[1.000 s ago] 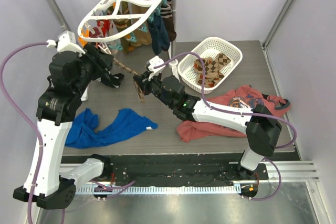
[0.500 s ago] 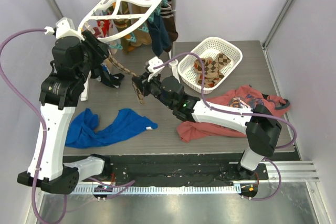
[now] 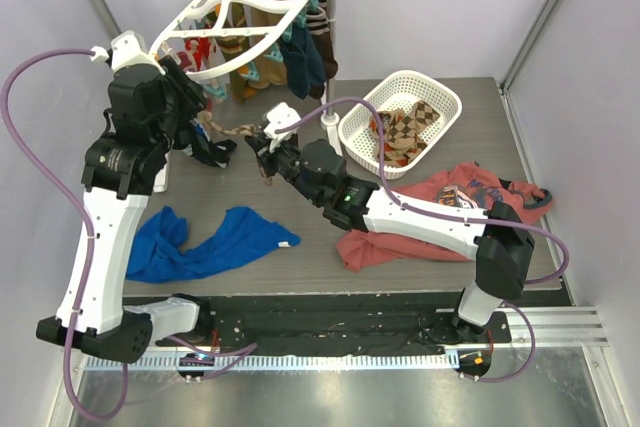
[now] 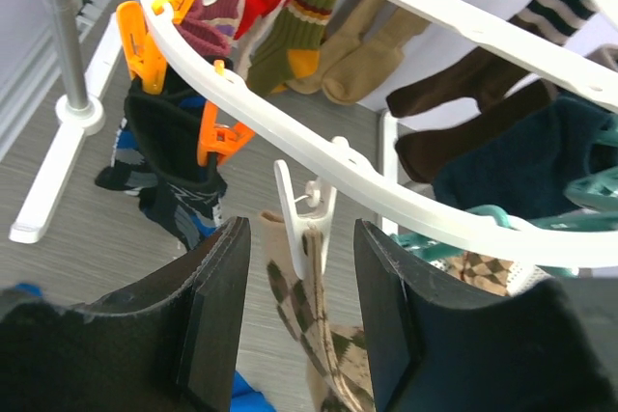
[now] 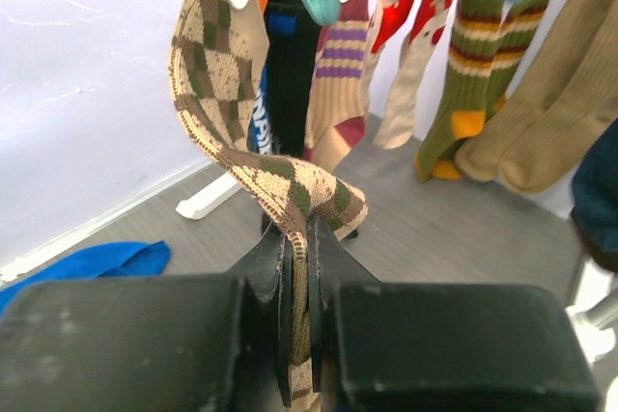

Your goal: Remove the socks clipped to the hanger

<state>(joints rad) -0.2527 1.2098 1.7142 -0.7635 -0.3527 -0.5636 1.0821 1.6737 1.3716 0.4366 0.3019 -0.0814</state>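
Observation:
The white hanger (image 3: 185, 15) hangs tilted from the rail, with several socks (image 3: 300, 57) clipped round it. A brown and tan argyle sock (image 4: 311, 308) hangs from a white clip (image 4: 307, 211) on the ring (image 4: 290, 130). My left gripper (image 4: 297, 243) is open, one finger (image 4: 217, 315) on each side of that clip and the sock's top, not touching them. My right gripper (image 5: 301, 238) is shut on the lower part of the same argyle sock (image 5: 217, 74), which curves up to the clip. From above, the sock (image 3: 235, 129) spans between the left gripper (image 3: 200, 112) and the right gripper (image 3: 265, 152).
A white lattice basket (image 3: 440, 97) at the back right holds argyle socks. A red shirt (image 3: 440, 207) lies under the right arm and a blue shirt (image 3: 215, 242) at the front left. The metal rail stand (image 3: 100, 7) rises behind the left arm.
The left gripper has moved level near the ring and its jaws have narrowed round the white clip. The right gripper has moved up with the sock, which now hangs slack.

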